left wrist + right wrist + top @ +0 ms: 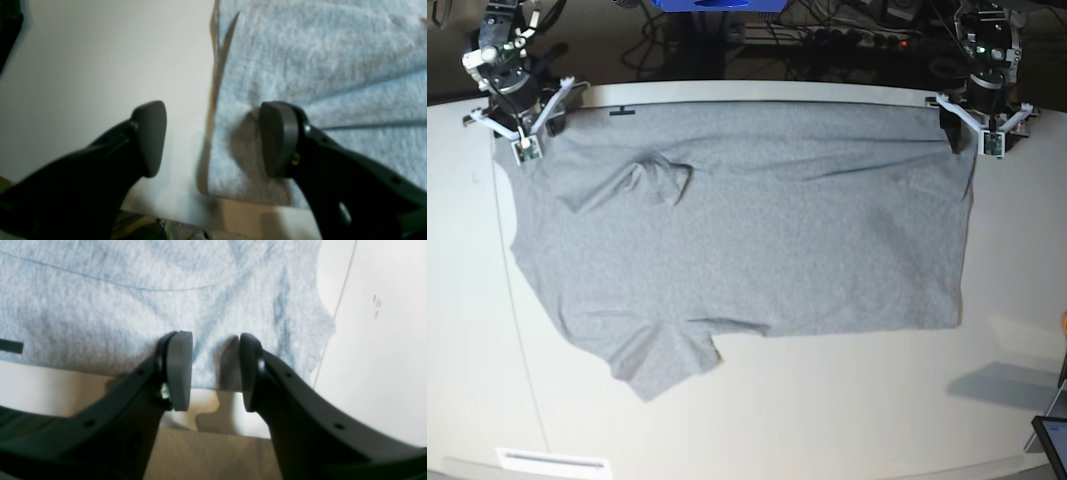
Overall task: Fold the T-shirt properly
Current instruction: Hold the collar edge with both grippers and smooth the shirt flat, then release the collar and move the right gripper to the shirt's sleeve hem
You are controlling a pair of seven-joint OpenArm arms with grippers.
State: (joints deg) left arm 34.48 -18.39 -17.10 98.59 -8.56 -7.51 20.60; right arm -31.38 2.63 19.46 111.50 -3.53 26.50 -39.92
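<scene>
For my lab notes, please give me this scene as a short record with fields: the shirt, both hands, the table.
T-shirt: grey, spread flat, plain side up, one sleeve folded onto the body
Left hand: open, straddling a far corner edge of the shirt
Right hand: open, over the shirt's other far corner
Table: white, shirt lies across it

Left gripper spread wide, pads far apart, nothing between. Right gripper parted more narrowly, pads facing, gap bare. Both arms lowered at far corners, wrists angled downward.
</scene>
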